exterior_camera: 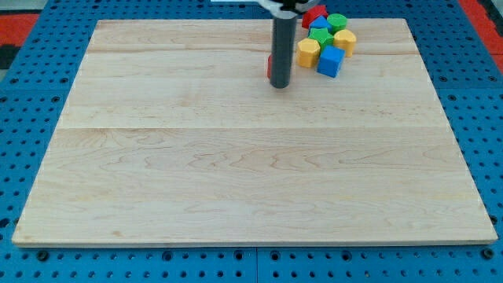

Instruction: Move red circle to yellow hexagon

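My dark rod comes down from the view's top, and my tip (280,85) rests on the wooden board (236,173) in its upper middle. A red block, probably the red circle (269,67), shows only as a thin sliver at the rod's left edge; the rest is hidden behind the rod. The yellow hexagon (308,53) lies just to the right of the rod, a small gap away, at the near left corner of a cluster of blocks.
The cluster at the view's top right also holds a blue cube (331,61), another yellow block (344,41), a green block (319,36), a blue block (320,24), a green round block (336,21) and a red block (314,14). A blue pegboard surrounds the board.
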